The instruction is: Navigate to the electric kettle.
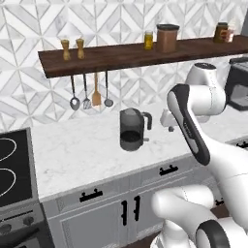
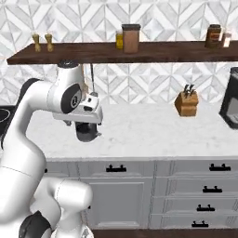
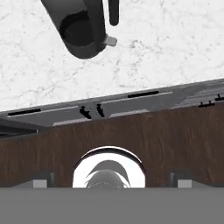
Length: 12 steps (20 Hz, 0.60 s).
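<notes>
Electric kettle (image 1: 131, 128) upright on white counter (image 1: 72, 150), beyond and apart from fingers, finger state unclear

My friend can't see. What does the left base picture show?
A small dark grey jug kettle with a black handle stands on a white marble counter, with the white robot arm beside it. Above, metal and wooden utensils hang under a dark wooden shelf.
</notes>
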Motion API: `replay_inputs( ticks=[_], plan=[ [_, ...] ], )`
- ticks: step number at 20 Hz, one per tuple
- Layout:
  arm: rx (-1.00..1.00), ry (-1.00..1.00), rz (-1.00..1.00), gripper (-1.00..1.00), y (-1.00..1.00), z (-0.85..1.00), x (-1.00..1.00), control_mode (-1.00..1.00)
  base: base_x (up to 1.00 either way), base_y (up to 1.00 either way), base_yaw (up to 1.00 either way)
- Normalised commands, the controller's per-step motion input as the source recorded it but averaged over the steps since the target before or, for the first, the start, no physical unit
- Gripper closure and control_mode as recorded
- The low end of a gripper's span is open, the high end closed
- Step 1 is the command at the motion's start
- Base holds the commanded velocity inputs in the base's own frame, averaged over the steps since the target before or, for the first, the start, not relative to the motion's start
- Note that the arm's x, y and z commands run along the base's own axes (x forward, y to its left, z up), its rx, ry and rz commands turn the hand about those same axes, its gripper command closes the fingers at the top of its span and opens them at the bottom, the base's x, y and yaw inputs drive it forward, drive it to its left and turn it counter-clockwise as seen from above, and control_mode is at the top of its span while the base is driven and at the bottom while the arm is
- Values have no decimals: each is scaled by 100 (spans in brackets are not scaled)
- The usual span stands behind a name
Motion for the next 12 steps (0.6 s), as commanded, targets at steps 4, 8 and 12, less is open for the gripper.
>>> replay_inputs(
  ticks=[4, 8, 12],
  plan=[
    [0, 0, 0, -100, 0, 0, 0, 100, 92, -43, 58],
    [0, 0, 0, -100, 0, 0, 0, 100, 62, -83, 45],
    [0, 0, 0, -100, 0, 0, 0, 100, 49, -33, 18]
  ],
)
